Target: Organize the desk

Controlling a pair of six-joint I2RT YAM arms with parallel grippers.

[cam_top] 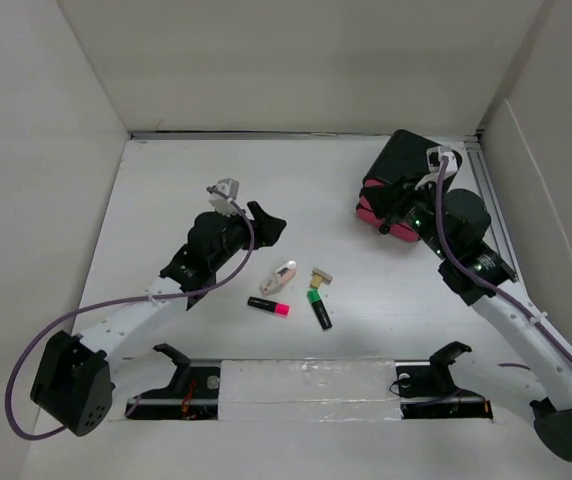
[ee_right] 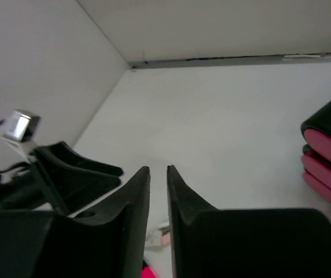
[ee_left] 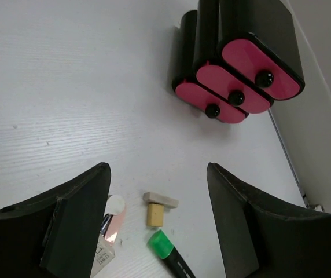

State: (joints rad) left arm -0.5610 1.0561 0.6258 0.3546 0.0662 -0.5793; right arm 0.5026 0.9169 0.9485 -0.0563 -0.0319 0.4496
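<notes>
The desk (cam_top: pixel 196 165) is a white tabletop with white panel walls. At its middle lie a pink highlighter (cam_top: pixel 268 306), a green-capped highlighter (cam_top: pixel 319 308), a small beige eraser block (cam_top: pixel 320 277) and a white and pink correction tape (cam_top: pixel 282 276). My left gripper (cam_top: pixel 266 222) is open and empty, hovering just left of and above these items. In the left wrist view (ee_left: pixel 157 168) the eraser block (ee_left: pixel 157 209) and green cap (ee_left: pixel 161 244) lie between its fingers. My right gripper (cam_top: pixel 398 205) is shut and empty (ee_right: pixel 157 169), in front of the black box with pink drawers (cam_top: pixel 391 165).
The black box with three pink drawers (ee_left: pixel 241 75) stands at the back right, drawers closed. A metal rail (cam_top: pixel 491 200) runs along the right edge. Panel walls close the back and both sides. Taped strip and arm mounts (cam_top: pixel 306 375) line the near edge.
</notes>
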